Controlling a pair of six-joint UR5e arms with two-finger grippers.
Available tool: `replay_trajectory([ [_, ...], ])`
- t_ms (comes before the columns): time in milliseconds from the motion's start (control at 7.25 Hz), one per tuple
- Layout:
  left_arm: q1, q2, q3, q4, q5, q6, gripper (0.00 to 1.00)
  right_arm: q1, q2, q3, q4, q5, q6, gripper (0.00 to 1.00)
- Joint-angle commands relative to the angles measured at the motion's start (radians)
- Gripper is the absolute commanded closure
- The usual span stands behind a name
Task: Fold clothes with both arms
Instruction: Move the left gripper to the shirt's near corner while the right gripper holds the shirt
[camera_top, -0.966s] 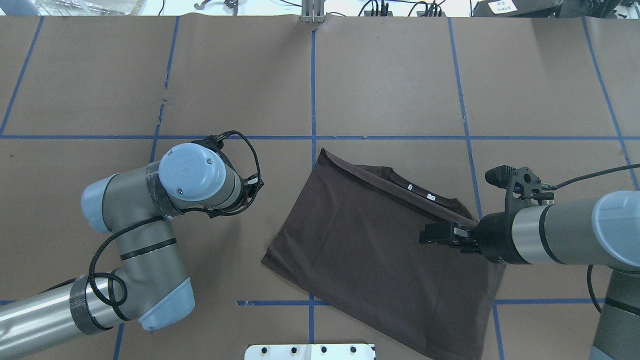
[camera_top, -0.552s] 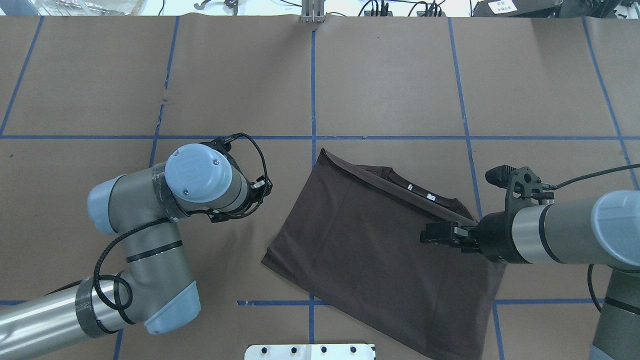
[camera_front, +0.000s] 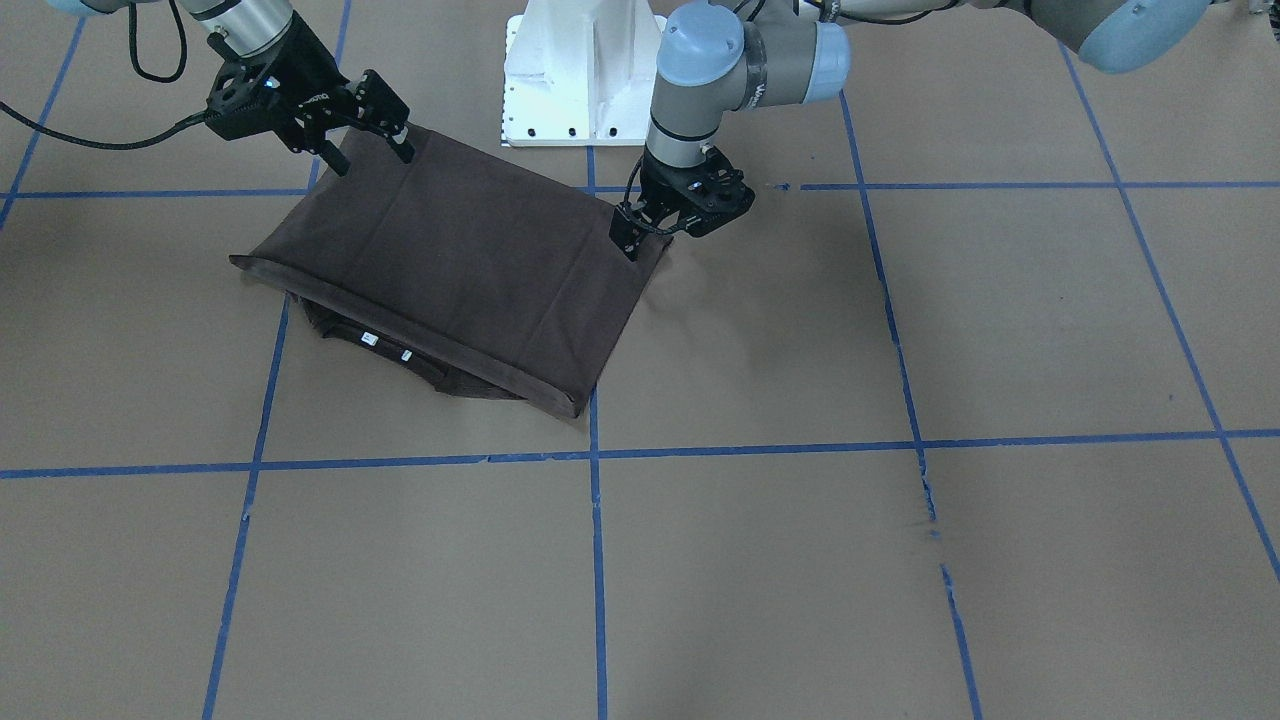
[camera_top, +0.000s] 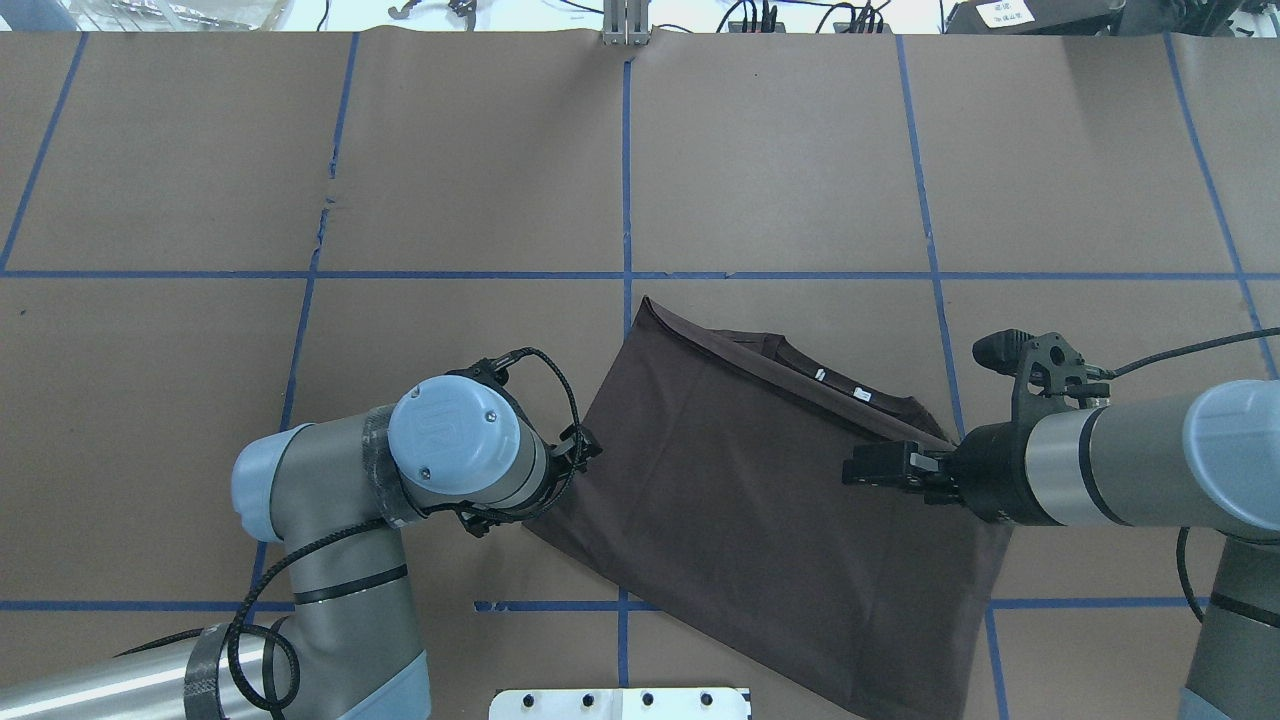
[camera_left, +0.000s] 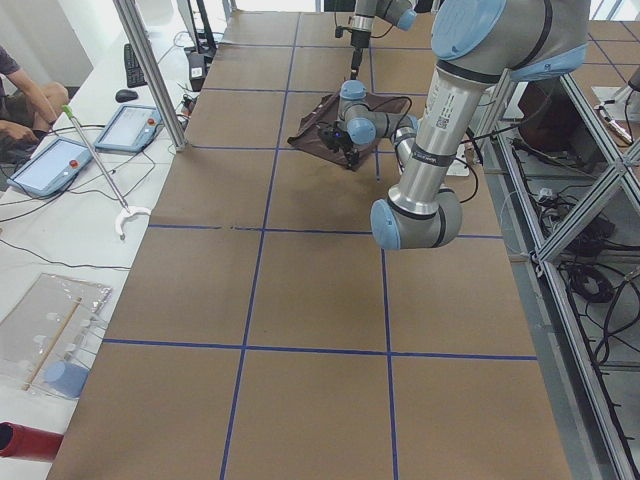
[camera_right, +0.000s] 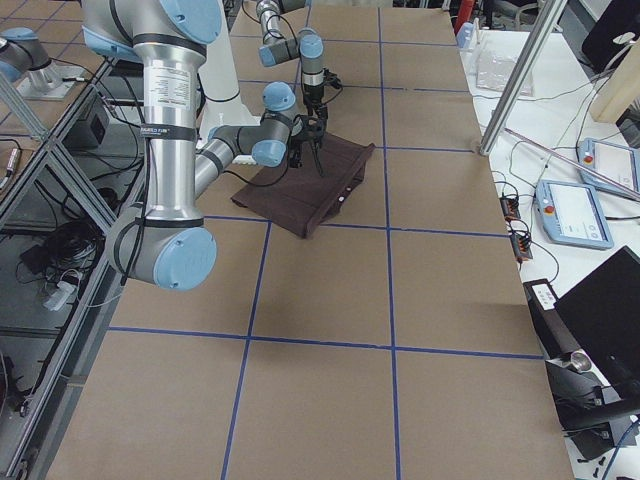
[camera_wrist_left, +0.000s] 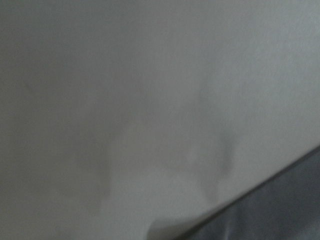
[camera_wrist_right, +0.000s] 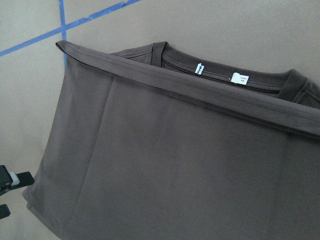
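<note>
The folded T-shirt (camera_top: 740, 500) is laid flat on the table (camera_top: 800, 150), which is covered with brown paper. The collar (camera_wrist_right: 220, 75) with two white labels is seen sticking out from under the upper layer. The right gripper (camera_front: 367, 152) is held well above one edge of the shirt. Its fingers (camera_front: 333, 158) are spread wide, with only cloth below them and nothing grasped. The left gripper (camera_front: 645, 232) is pointed down at the opposite corner, the cloth touching or just beside its fingertips. These fingers are open.
</note>
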Motion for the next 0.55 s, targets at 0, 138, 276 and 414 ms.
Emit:
replay_trajectory([
  [0, 0.008, -0.011, 0.037, -0.006, 0.002, -0.018, 0.03, 0.001, -0.002, -0.003, 0.000, 0.001, 0.000, 0.00],
  [138, 0.008, -0.011, 0.040, -0.005, 0.003, -0.031, 0.10, 0.001, 0.000, -0.003, 0.000, 0.001, 0.000, 0.00],
  [276, 0.008, -0.011, 0.040, -0.005, 0.002, -0.038, 0.29, 0.002, 0.000, -0.003, 0.000, 0.001, 0.000, 0.00],
  [414, 0.008, -0.011, 0.039, -0.005, 0.002, -0.038, 0.76, 0.004, -0.002, -0.003, 0.000, 0.001, 0.000, 0.00],
])
